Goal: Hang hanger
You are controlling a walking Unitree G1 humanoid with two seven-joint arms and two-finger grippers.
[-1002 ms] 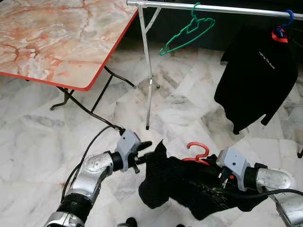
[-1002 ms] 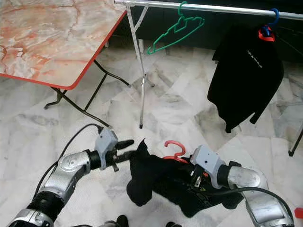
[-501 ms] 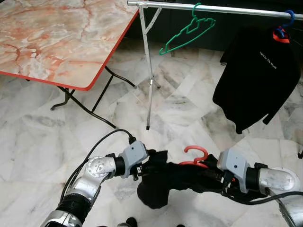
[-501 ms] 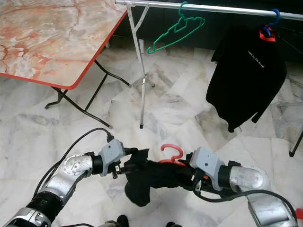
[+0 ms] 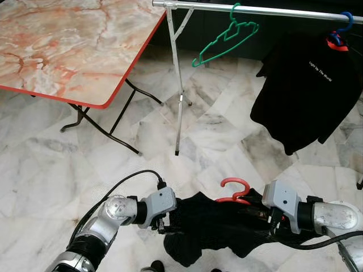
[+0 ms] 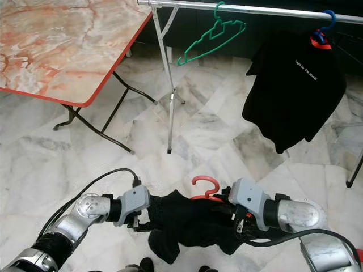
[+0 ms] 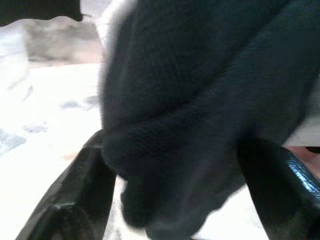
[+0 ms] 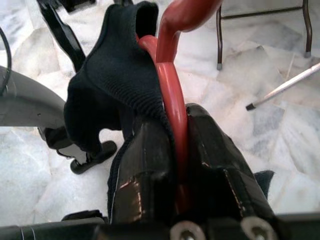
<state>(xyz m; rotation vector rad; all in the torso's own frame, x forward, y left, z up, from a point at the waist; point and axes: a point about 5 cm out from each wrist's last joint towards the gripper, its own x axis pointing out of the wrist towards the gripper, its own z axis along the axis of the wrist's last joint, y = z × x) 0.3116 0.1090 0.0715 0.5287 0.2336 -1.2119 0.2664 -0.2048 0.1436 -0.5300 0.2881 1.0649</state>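
Head views: we see the left gripper [image 5: 170, 218] now dug into the near edge of the black shirt [image 5: 212, 226], where a second ago it hung just beside the cloth with its fingers apart. The right gripper [image 6: 229, 212] holds the red hanger [image 6: 204, 190] low over the marble floor [image 5: 51, 170], hook up. The rail [image 5: 255, 10] is well above, carrying a green hanger [image 5: 224, 37] and a hung black shirt [image 5: 309, 90]; the table [image 5: 68, 45] is off to the left.

Left wrist: dark fabric bunched between the two fingers [image 7: 85, 185], not yet pinched.

Right wrist: fingers pressed together on the hanger's red stem, shirt collar draped over it.

We judge only the right end is now secured, so the lift to the rail must wait; the hanger is not hung yet.
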